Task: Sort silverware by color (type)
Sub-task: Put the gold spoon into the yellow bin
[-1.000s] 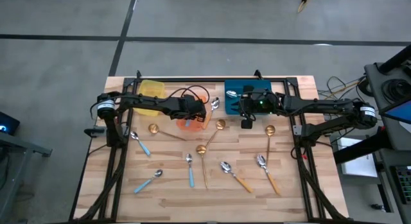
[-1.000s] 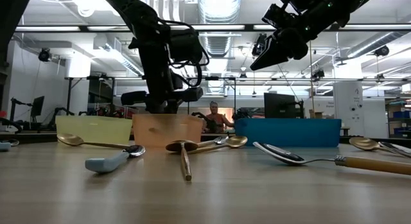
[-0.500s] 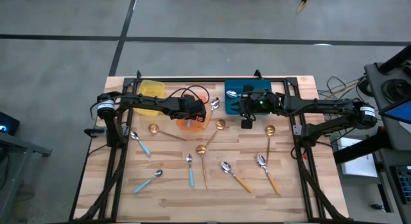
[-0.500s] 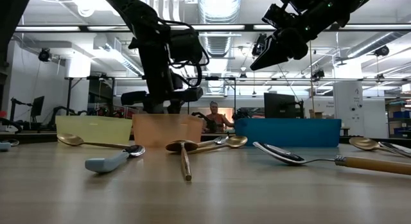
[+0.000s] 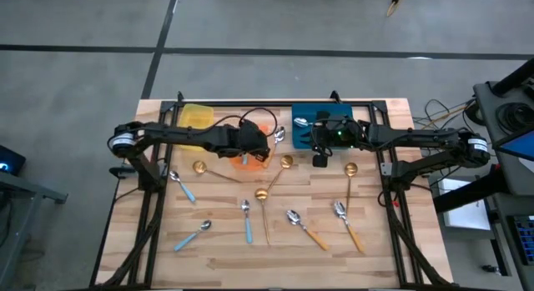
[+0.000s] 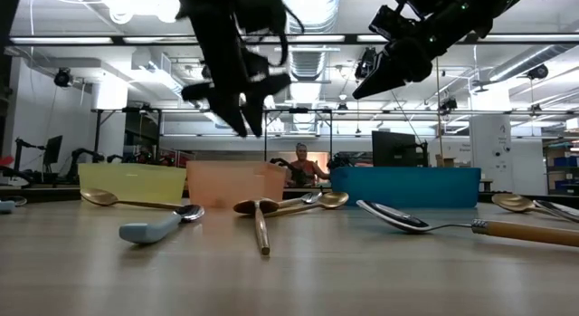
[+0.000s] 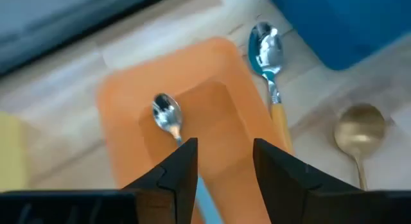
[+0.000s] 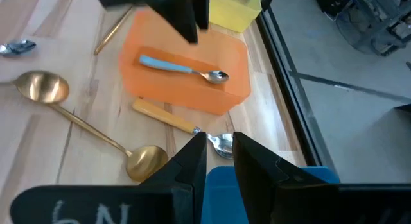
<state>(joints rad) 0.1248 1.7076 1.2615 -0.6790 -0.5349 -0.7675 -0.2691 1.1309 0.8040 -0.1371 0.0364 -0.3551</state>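
since the earlier frames the left gripper [image 6: 242, 126] has risen from the rim of the orange bin [image 6: 235, 184] to a position well above it in the low view, and its fingers [image 7: 183, 169] now stand apart with nothing between them. a blue-handled spoon [image 8: 183, 68] lies inside the orange bin, bowl toward the back edge of the table. in the high view the left gripper [image 5: 255, 152] sits over the orange bin at upper centre of the frame, and the yellow bin [image 5: 197, 124] stands to its left. the right gripper [image 5: 319, 159] hangs at the front edge of the blue bin, right of centre; its fingers [image 8: 196, 161] stand narrowly apart with a small gap, and no object shows between them. an orange-handled spoon [image 8: 176, 121] lies on the table [image 5: 392, 233] just beside the orange bin, between it and the blue bin. a spoon [image 5: 299, 122] rests in the blue bin at its left end. on the table, gold spoons [image 5: 265, 203] lie across the centre and another gold spoon [image 5: 350, 181] lies at right of centre. two orange-handled spoons [image 5: 307, 228] lie at lower centre right. three blue-handled spoons [image 5: 182, 186] lie at lower left and lower centre. in the low view a person [image 6: 299, 164] shows in the room behind the bins.
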